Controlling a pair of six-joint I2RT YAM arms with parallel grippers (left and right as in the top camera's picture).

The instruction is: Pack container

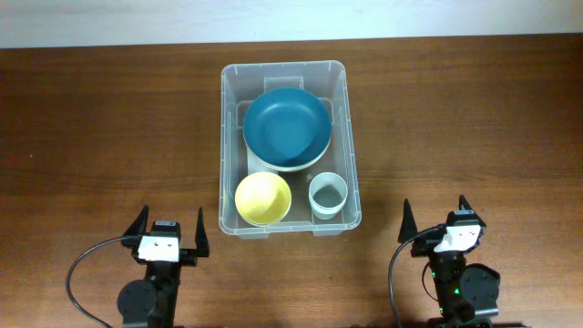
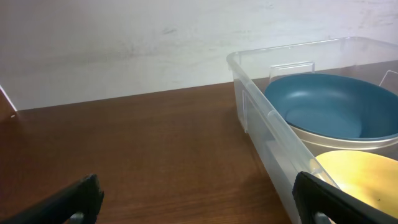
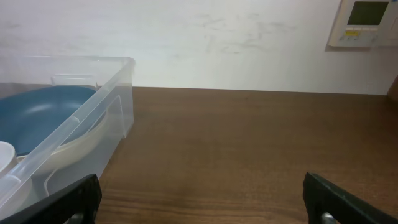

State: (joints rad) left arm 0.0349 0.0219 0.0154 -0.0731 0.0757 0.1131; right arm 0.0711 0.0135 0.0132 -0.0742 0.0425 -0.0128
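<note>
Container [image 1: 228,137] on the wooden table [image 1: 100,118], three sides of its rim in wrist views. Inside: blue bowl [image 1: 287,128] at the container's far end, nested on a pale bowl [image 2: 354,140]; yellow bowl [image 1: 263,198] in its near-left corner; grey cup [image 1: 328,195] in its near-right corner. Left gripper [image 1: 171,219] off the container's near-left corner, apart from it, fingers spread, nothing held. Right gripper [image 1: 434,210] off the near-right corner, likewise spread, empty.
</note>
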